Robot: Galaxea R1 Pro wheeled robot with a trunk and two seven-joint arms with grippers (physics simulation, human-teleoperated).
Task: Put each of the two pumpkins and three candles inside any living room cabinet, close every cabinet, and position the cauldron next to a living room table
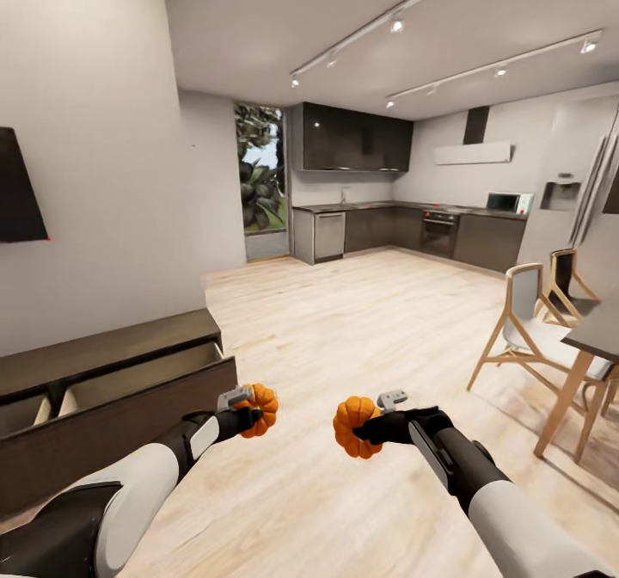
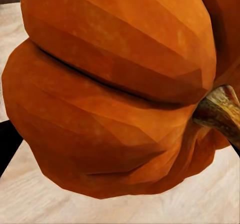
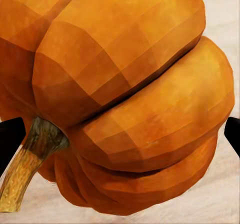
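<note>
One pumpkin (image 1: 260, 409) is clamped in the left gripper (image 1: 245, 413), the other pumpkin (image 1: 354, 426) in the right gripper (image 1: 368, 427), both held above the floor (image 1: 361, 320) beside the cabinet (image 1: 103, 406), whose drawer is open.

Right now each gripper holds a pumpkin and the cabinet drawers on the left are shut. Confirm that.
Not quite: the cabinet drawers stand open, as the head view shows. The left gripper and right gripper do each hold a pumpkin.

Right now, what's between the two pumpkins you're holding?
Nothing: in the head view, bare wood floor shows between the left pumpkin and the right pumpkin.
</note>
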